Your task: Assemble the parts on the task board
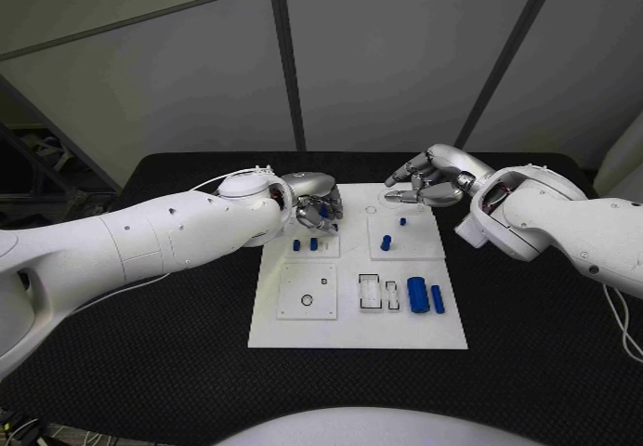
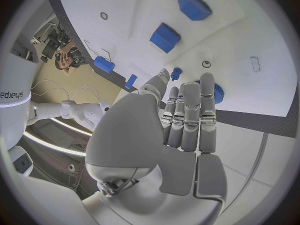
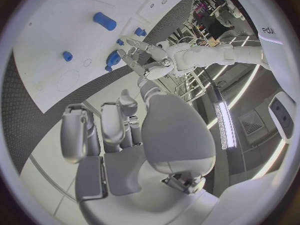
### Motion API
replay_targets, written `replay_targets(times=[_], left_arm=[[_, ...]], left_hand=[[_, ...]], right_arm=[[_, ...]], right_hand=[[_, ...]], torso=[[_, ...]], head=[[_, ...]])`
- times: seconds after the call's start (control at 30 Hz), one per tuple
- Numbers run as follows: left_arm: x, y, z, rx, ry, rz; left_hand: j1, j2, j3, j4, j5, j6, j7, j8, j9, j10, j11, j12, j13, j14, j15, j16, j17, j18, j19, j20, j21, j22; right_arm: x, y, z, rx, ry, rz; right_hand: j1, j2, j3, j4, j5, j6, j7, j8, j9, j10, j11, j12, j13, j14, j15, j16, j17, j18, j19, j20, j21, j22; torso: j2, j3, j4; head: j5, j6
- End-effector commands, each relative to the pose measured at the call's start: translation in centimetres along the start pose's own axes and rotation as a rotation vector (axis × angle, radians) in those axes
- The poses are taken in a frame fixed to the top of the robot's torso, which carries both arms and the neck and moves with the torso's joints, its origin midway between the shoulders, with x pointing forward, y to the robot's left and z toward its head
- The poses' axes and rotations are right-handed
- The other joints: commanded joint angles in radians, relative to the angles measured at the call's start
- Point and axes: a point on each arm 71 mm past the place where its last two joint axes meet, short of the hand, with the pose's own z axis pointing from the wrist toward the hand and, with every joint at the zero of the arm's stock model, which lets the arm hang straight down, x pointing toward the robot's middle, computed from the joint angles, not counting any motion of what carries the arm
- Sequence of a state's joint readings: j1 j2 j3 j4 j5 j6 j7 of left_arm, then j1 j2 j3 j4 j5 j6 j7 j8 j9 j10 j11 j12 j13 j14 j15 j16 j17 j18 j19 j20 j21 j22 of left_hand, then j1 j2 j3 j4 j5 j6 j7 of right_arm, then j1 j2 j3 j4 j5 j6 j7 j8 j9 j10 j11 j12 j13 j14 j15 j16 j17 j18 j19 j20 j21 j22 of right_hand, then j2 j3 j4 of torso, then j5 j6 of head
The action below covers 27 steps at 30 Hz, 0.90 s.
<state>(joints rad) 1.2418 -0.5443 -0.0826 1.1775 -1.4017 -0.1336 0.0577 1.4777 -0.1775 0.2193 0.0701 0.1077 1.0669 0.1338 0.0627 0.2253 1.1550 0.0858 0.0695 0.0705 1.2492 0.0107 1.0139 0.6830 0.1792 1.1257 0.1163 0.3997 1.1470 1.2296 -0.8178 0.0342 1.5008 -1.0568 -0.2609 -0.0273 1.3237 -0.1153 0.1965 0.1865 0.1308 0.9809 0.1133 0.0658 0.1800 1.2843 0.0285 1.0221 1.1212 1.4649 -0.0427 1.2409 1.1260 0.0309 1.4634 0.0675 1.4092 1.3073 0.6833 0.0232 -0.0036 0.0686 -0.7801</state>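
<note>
Your left hand [image 1: 315, 206] hangs over the far left corner of the task board [image 1: 358, 330], fingers straight and close together, grasping nothing; the left wrist view shows its fingertips [image 2: 190, 92] just above the board beside a small blue part [image 2: 176, 73]. Your right hand [image 1: 426, 179] hovers at the board's far right edge, fingers loosely curled and apart, empty. A large blue cylinder [image 1: 418, 295] lies near the board's right side on the board itself.
</note>
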Motion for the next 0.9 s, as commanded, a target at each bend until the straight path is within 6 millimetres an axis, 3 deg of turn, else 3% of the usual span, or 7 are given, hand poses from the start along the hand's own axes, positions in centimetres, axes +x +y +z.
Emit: replay_targets(times=[0.03, 0.67, 0.9], left_arm=[[0.29, -0.11, 0.11, -0.006, 0.045, 0.031], [0.59, 0.20, 0.70, -0.053, 0.072, 0.039], [0.73, 0.05, 0.94, -0.054, 0.087, 0.040]], left_hand=[[-0.002, 0.008, 0.000, -0.006, 0.002, 0.008, 0.000, 0.007, -0.003, 0.005, 0.000, 0.005, -0.003, 0.004, -0.002, 0.019, 0.009, 0.000, 0.009, -0.001, 0.009, 0.006], [0.030, 0.053, 0.071, -0.031, 0.016, 0.036, 0.005, 0.013, -0.031, 0.030, -0.001, 0.007, -0.007, 0.049, -0.003, 0.149, 0.095, 0.001, 0.016, -0.003, 0.071, 0.079], [0.025, 0.051, 0.096, -0.037, 0.014, 0.039, 0.006, 0.012, -0.038, 0.033, 0.000, 0.005, -0.007, 0.052, -0.002, 0.165, 0.098, 0.001, 0.012, -0.003, 0.086, 0.100]], right_arm=[[-0.12, 0.21, 0.04, -0.015, -0.011, -0.002], [-0.04, 0.27, 0.04, -0.014, -0.006, -0.002], [-0.01, 0.30, 0.03, -0.013, -0.004, -0.001]], right_hand=[[0.009, -0.002, 0.005, 0.002, 0.007, 0.005, -0.001, 0.001, 0.001, -0.004, 0.000, -0.005, -0.001, 0.005, -0.004, -0.003, -0.001, 0.016, 0.000, -0.003, -0.007, 0.088], [0.009, -0.001, 0.005, 0.003, 0.007, 0.005, -0.001, 0.001, 0.001, -0.002, 0.000, -0.005, -0.001, 0.007, -0.004, 0.000, 0.004, 0.015, 0.002, -0.003, -0.004, 0.091], [0.009, -0.001, 0.005, 0.003, 0.008, 0.006, -0.001, 0.001, 0.001, 0.000, 0.000, -0.002, 0.000, 0.007, -0.004, 0.001, 0.007, 0.015, 0.003, -0.003, -0.002, 0.094]], torso=[[0.000, 0.0002, 0.0010], [0.001, -0.0003, 0.0001], [0.000, 0.0001, 0.0005]], head=[[0.002, 0.000], [0.001, -0.010], [0.001, -0.014]])
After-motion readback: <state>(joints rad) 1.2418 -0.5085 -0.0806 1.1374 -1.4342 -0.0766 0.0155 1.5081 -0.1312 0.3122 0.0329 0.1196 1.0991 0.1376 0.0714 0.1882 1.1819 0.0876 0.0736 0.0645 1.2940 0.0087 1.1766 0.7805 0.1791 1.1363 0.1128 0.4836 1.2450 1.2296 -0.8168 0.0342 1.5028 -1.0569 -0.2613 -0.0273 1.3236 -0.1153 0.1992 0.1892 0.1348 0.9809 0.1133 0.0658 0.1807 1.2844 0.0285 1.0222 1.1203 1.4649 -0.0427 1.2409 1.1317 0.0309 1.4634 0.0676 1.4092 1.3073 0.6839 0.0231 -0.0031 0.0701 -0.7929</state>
